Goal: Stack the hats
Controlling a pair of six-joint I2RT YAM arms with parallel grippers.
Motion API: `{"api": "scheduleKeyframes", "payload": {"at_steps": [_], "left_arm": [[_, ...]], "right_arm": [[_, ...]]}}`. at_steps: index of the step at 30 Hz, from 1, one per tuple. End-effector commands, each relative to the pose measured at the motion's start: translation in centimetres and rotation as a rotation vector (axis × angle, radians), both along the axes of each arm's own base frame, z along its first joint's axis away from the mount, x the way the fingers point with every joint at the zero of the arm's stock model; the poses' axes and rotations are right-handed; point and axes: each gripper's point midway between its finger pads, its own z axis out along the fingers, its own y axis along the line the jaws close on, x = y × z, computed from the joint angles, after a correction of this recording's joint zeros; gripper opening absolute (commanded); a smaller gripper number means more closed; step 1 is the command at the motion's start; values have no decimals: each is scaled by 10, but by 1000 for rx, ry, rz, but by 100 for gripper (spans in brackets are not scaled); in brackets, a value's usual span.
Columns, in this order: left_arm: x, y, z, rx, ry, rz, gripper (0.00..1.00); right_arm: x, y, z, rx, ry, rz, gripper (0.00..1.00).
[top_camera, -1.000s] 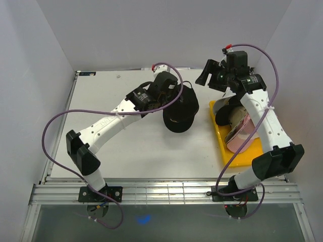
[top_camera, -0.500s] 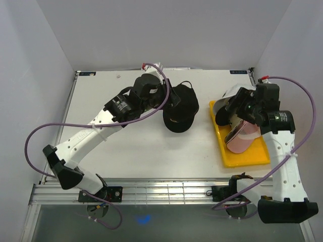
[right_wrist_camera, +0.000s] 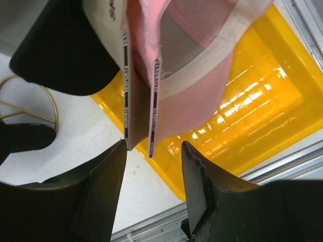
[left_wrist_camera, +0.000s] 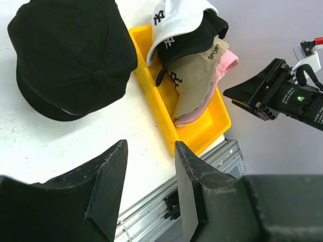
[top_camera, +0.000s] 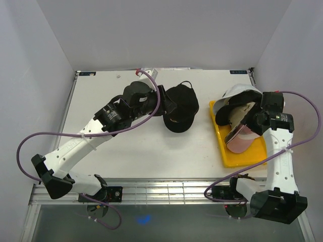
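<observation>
As the right arm drops out of its high perch over the far right corner of the tabletop [top_camera: 131, 151], the action starts at the near side. The right gripper [right_wrist_camera: 151, 171] is now down at the yellow tray [right_wrist_camera: 252, 131] along the right edge, where a second ago it hung well clear above. Its jaws stand apart, clamped on nothing, and the brim edges of the pink hat [right_wrist_camera: 202, 60] and the tan hat [right_wrist_camera: 106, 25] sit just ahead of the gap. It looks to be sizing up a pinch on those brims.

Behind them in the tray nest the black hat with the white NY logo [left_wrist_camera: 189, 45] and the white hat [left_wrist_camera: 176, 17], so four are together already.

Further out, mid-table toward the far edge, the plain black hat [left_wrist_camera: 70, 55] hasn't budged, and it's the only one not stacked. The left gripper [left_wrist_camera: 150, 171] has eased back leftward, its elbow swinging wide toward the left edge. It hovers beside that hat with its jaws apart and empty.

My read is one hat left to bring across, and neither arm has hold of anything.
</observation>
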Motion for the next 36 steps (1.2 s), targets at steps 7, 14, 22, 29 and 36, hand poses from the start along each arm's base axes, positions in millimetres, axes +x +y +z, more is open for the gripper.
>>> {"api": "scheduleKeyframes", "payload": {"at_steps": [7,14,22,29,36], "left_arm": [[-14,11,18,-41,-45,-22,53],[-15,12,14,-38,-42,-21,53],[-14,12,10,-32,-35,-15,53],[-13,11,8,-26,-30,-15,53],[-11,11,-2,-7,-17,-11,53]], "right_arm": [[16,-23,-16,37,-13,-72,51],[31,-15,-30,108,-21,-54,50],[38,-9,-48,153,-3,-38,52],[33,-8,-71,161,32,-37,46],[27,-22,-61,68,16,-51,8]]}}
